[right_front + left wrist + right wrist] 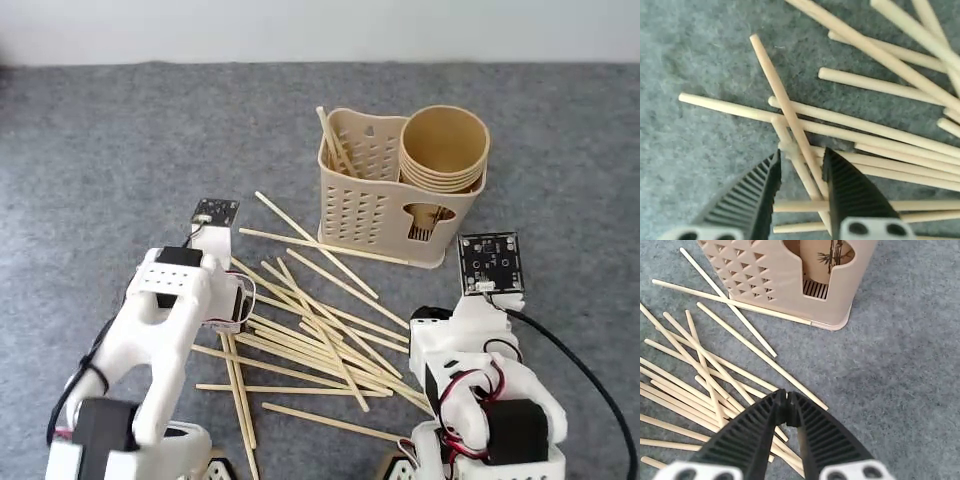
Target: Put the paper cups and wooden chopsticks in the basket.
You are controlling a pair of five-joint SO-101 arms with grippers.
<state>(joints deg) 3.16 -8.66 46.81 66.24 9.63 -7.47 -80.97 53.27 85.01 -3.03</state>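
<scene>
Left gripper [801,167] is set with fingers parted astride crossed wooden chopsticks [781,100] on the bench [100,150], paper cups [445,140] stacked in the basket [365,200], right gripper [788,402] clenched on nothing — on closing, two sticks could be pinched together and one levered loose.

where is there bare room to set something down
Bare mat beyond the left gripper beside the basket, and past the right gripper beside the paper cups. Crowded between them: chopsticks overlap up to the basket.
</scene>
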